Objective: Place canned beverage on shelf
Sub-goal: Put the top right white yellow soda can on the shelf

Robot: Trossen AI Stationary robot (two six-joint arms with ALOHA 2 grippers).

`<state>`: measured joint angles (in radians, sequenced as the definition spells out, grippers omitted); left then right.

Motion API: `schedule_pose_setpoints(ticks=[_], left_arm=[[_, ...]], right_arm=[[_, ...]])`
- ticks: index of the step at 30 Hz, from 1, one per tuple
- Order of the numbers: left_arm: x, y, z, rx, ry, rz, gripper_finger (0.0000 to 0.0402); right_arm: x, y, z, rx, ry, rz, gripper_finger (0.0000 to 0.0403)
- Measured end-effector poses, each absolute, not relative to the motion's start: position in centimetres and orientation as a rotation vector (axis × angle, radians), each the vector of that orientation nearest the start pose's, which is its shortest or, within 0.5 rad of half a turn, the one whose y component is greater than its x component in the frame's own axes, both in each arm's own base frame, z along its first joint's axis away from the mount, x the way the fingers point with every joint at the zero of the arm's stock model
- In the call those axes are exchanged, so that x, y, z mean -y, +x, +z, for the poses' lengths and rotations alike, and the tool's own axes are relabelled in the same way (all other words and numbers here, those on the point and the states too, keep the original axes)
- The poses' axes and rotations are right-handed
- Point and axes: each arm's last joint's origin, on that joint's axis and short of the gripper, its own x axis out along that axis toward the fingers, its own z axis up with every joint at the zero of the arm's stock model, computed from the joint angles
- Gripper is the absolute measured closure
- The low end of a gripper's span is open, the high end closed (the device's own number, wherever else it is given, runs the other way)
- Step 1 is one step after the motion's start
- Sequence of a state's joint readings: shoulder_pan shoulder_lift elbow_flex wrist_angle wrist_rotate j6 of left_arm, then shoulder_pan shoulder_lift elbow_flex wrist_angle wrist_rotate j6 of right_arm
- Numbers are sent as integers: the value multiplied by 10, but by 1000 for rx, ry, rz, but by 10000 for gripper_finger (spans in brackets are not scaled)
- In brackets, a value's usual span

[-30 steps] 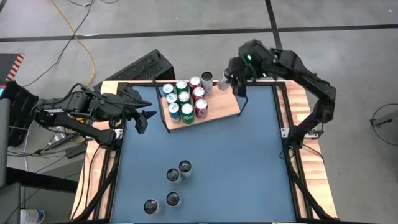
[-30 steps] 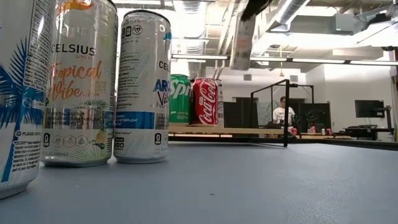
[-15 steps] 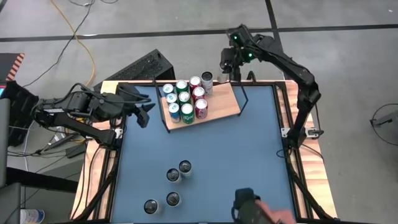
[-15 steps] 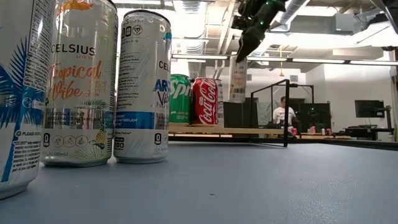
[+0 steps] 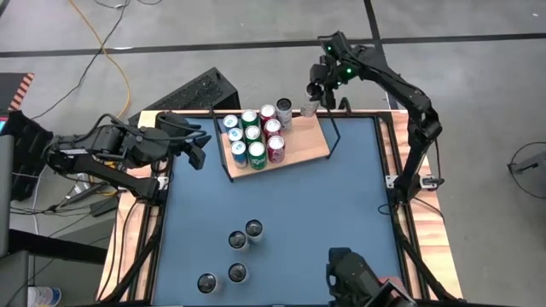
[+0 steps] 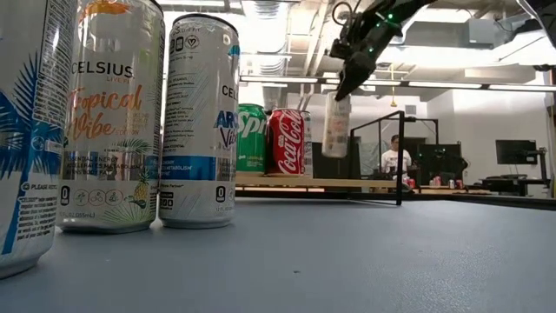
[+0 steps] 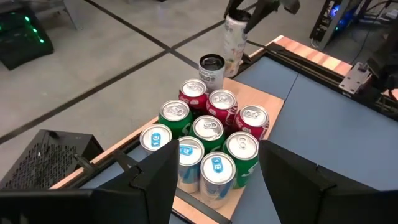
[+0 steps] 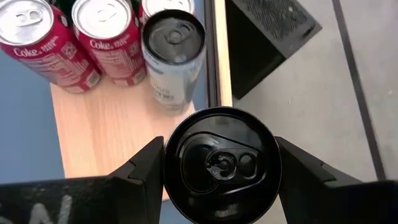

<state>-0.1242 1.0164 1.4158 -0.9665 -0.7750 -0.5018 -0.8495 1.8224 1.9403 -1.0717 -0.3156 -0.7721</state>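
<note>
My right gripper point(image 5: 319, 90) is shut on a tall pale can with a black top point(image 6: 337, 126). The can hangs over the far edge of the shelf point(image 5: 303, 145), a light-wood board in a black wire frame. Several cans stand on the shelf's left part point(image 5: 254, 136); the nearest to the held can is a tall one with a black top point(image 8: 173, 53). Several more tall cans point(image 5: 239, 251) stand on the blue table toward its near edge. My left gripper point(image 5: 198, 150) waits open at the table's left edge, pointing at the shelf, with nothing in it. My right gripper pinches the can between its two fingers point(image 8: 144, 169), on opposite sides of its wall just below the top rim point(image 8: 170, 163). The fingers come from above, slanting down. The can hangs nearly upright below them, its bottom point(image 6: 334, 153) clear of the shelf.
The shelf's right half point(image 5: 309, 143) is bare wood. Its wire frame point(image 6: 379, 156) rises at the right end. A black box point(image 5: 192, 92) stands beyond the table's far left corner. A person's hand with a dark thing point(image 5: 354, 277) reaches in at the near edge.
My right gripper has swung toward the table's far edge and come down with the can, which hung high a second ago and now hangs just above the shelf's far edge. A person's hand has come in over the near edge. My left gripper has turned slightly.
</note>
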Motion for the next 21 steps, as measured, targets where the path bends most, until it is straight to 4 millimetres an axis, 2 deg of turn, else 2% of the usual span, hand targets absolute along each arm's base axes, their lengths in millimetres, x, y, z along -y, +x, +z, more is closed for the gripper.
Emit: schedule_pose_setpoints(ticks=[7, 17, 21], left_arm=[[-1, 159, 431, -336, -244, 751, 196], [-1, 159, 431, -320, -258, 775, 196], [-1, 159, 431, -315, -271, 778, 196]], right_arm=[[281, 262, 345, -922, -208, -129, 178], [284, 262, 320, -942, -209, -94, 178], [283, 262, 317, -943, -204, -80, 178]])
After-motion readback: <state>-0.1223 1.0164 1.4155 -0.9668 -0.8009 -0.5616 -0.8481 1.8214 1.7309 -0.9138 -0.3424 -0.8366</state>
